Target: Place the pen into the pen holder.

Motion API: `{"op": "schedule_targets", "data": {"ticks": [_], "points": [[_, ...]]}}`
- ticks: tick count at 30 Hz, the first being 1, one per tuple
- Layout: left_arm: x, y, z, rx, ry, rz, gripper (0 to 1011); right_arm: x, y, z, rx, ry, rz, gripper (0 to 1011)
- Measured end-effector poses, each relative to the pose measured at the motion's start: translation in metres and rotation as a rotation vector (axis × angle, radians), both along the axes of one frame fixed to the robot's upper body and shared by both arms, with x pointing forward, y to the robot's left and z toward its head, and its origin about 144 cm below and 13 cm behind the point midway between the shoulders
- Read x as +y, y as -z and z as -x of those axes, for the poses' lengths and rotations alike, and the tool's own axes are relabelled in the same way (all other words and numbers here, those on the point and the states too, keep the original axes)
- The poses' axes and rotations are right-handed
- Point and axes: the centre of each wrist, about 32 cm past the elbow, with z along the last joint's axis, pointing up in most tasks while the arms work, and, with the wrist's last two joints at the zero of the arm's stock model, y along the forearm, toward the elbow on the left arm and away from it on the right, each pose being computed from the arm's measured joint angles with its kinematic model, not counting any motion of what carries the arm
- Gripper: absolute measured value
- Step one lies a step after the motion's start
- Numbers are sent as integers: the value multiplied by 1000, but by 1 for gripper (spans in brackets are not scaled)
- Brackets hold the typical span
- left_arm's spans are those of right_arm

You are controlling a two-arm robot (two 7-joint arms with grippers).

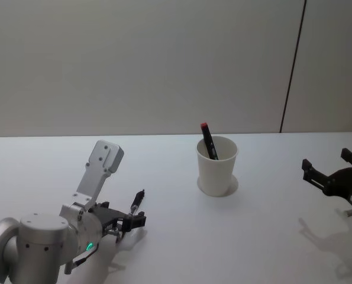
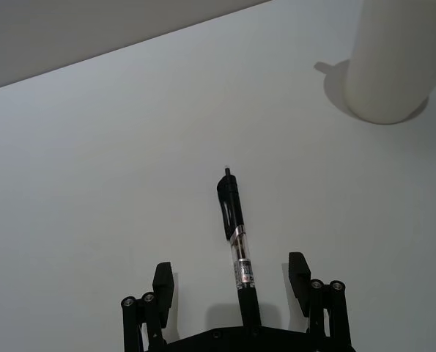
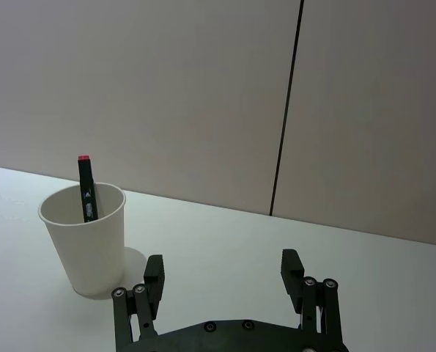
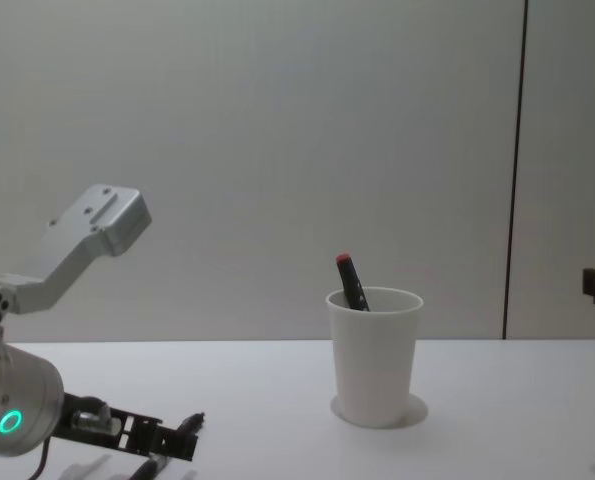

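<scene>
The pen [image 2: 236, 235] lies flat on the white counter [image 1: 270, 225], toward its near left part. It is well apart from the pen holder [image 1: 217, 168], a white paper cup standing close to the counter's far edge, about midway along it. A red-capped marker [image 1: 208, 141] already leans inside the cup.

The left gripper [image 2: 231, 277] sits low over the counter with its fingers [image 2: 163, 282] spread wide. The pen runs up the middle of the gap, touching neither finger. Its rear end points away from the palm and its tip reaches back toward it. The right gripper [image 3: 223, 268] hangs by the counter's right edge, also spread wide and empty, facing the cup from the side.

The pen looks light and stiff, with a slim, smooth plastic barrel, so it will likely roll or pivot if pinched off-centre. The clear section near the middle seems the best place to take hold, squarely across the barrel. The paper cup is light too and could tip if bumped during the drop.
</scene>
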Motion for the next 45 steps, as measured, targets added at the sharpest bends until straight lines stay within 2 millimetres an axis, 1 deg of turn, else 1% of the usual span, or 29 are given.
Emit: {"op": "schedule_targets", "data": {"ticks": [20, 23, 24, 27, 29, 32, 33, 34, 35, 36, 37, 40, 42, 43, 44, 45], "points": [[2, 4, -6, 33, -3, 20, 997, 0, 0, 0, 0, 0, 0, 1001], [2, 4, -6, 38, -1, 20, 927, 0, 0, 0, 0, 0, 0, 1001], [2, 4, -6, 40, -1, 19, 927, 0, 0, 0, 0, 0, 0, 1001], [2, 4, -6, 45, 1, 17, 834, 0, 0, 0, 0, 0, 0, 1001], [2, 4, -6, 49, 2, 14, 796, 0, 0, 0, 0, 0, 0, 1001], [2, 4, -7, 52, 4, 11, 700, 0, 0, 0, 0, 0, 0, 1001], [1, 5, -7, 54, 4, 10, 645, 0, 0, 0, 0, 0, 0, 1001], [1, 5, -7, 57, 6, 8, 645, 0, 0, 0, 0, 0, 0, 1001], [1, 5, -7, 58, 6, 8, 603, 0, 0, 0, 0, 0, 0, 1002], [1, 5, -7, 60, 8, 7, 590, 0, 0, 0, 0, 0, 0, 1001], [1, 5, -7, 63, 10, 7, 529, 0, 0, 0, 0, 0, 0, 1001], [1, 5, -7, 68, 13, 4, 419, 0, 0, 0, 0, 0, 0, 1002], [1, 5, -7, 70, 14, 3, 383, 0, 0, 0, 0, 0, 0, 1001], [1, 5, -7, 72, 15, 2, 327, 0, 0, 0, 0, 0, 0, 1002], [1, 5, -7, 73, 16, 2, 327, 0, 0, 0, 0, 0, 0, 1001], [1, 5, -6, 75, 17, 1, 285, 0, 0, 0, 0, 0, 0, 1001]]}}
